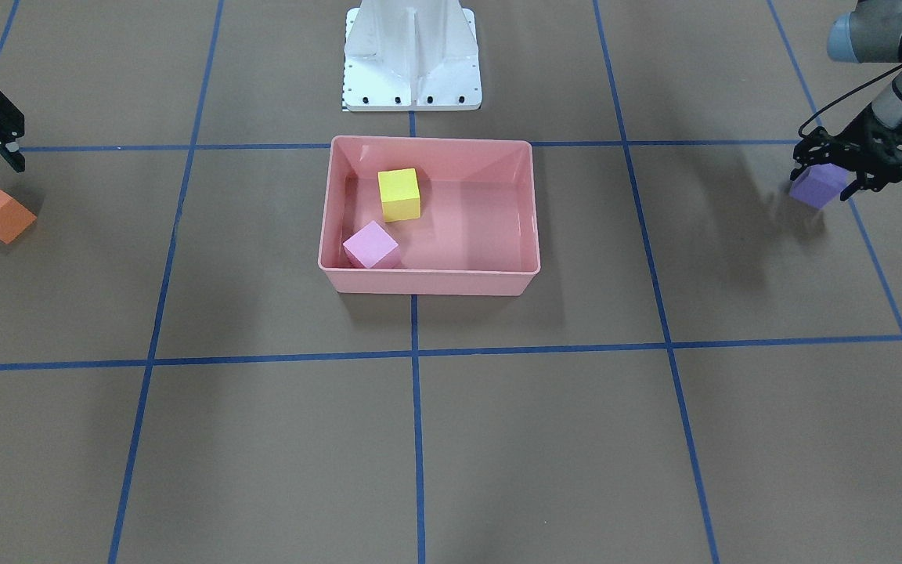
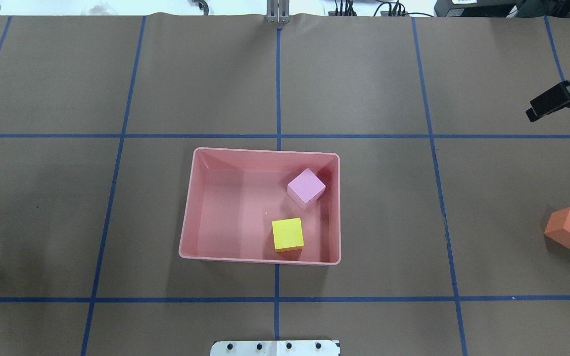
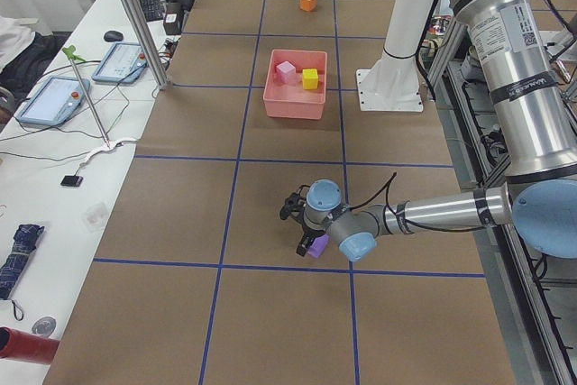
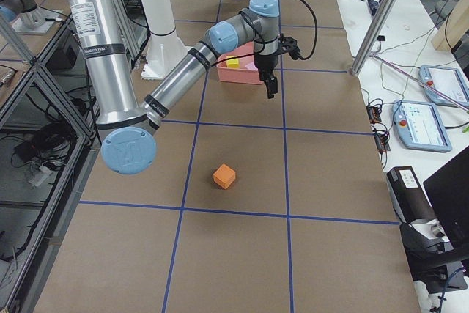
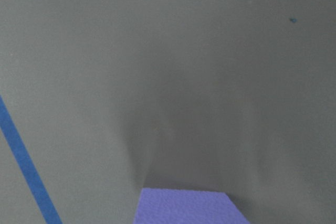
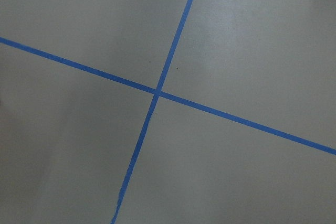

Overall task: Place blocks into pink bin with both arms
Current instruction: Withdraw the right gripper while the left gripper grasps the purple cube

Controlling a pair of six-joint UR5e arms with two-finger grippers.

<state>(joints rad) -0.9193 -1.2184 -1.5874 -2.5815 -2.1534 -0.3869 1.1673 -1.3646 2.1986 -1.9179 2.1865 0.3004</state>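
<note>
**A:** What do the fingers have?

**B:** On the left gripper (image 1: 825, 184) they are wide open over the purple cube (image 1: 811, 189), out at the left end of the table (image 1: 498, 439). It still lies on the table. The right gripper (image 2: 537, 110) carries nothing, and its fingers stand wide open. It hangs near the orange cube (image 2: 568, 227), which lies on the table, askew to the tape grid (image 1: 416, 352).

**A:** And the pink bin (image 1: 427, 282)?

**B:** Mid-table, well apart from both grippers. The yellow cube (image 1: 398, 194) and light pink cube (image 1: 371, 244) lie inside, in the robot's right half.

**A:** What could go wrong?

**B:** The carry is long and foam gives, so a shallow grip may let the purple cube slip. Released from high up, it could bounce out of the low tub. The askew orange cube may get shoved if the fingers come down unaligned. Both arms reaching the bin together could clash.
</note>
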